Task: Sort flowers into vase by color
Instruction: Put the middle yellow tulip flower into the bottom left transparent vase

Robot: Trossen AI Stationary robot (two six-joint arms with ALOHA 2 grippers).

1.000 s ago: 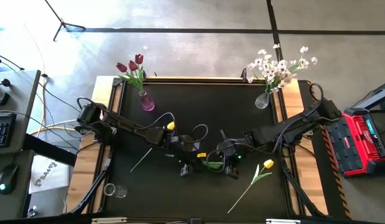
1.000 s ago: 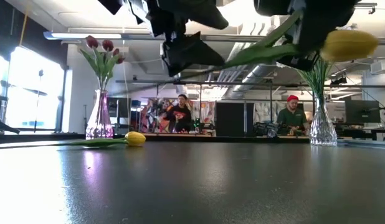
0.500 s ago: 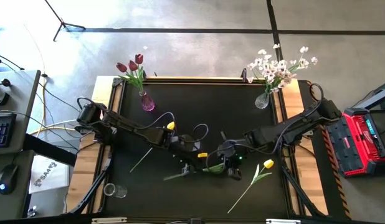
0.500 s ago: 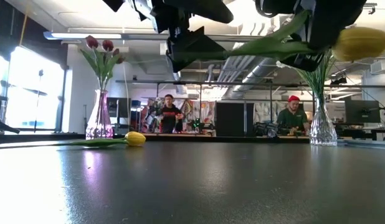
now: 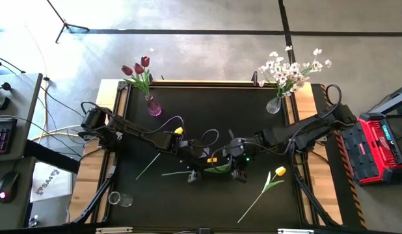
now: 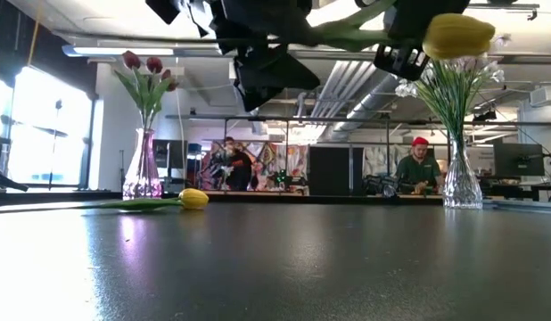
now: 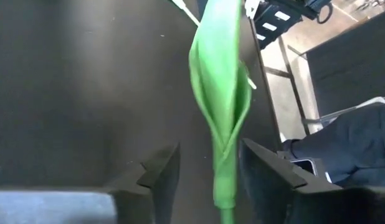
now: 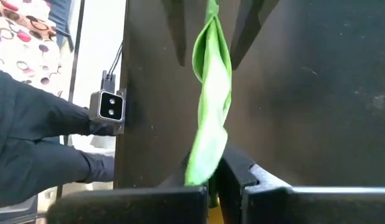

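Reds and whites are standing in vases at the desk's back corners. The right gripper is pinching a yellow tulip mid-desk; the left gripper is closing around its stem, two yellows lying loose.

Bright window glare at one side, glossy table reflections, blurred silhouetted arms overhead

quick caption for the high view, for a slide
Both hands meet mid-table: right hand holds a yellow tulip, left hand closing in beside it.
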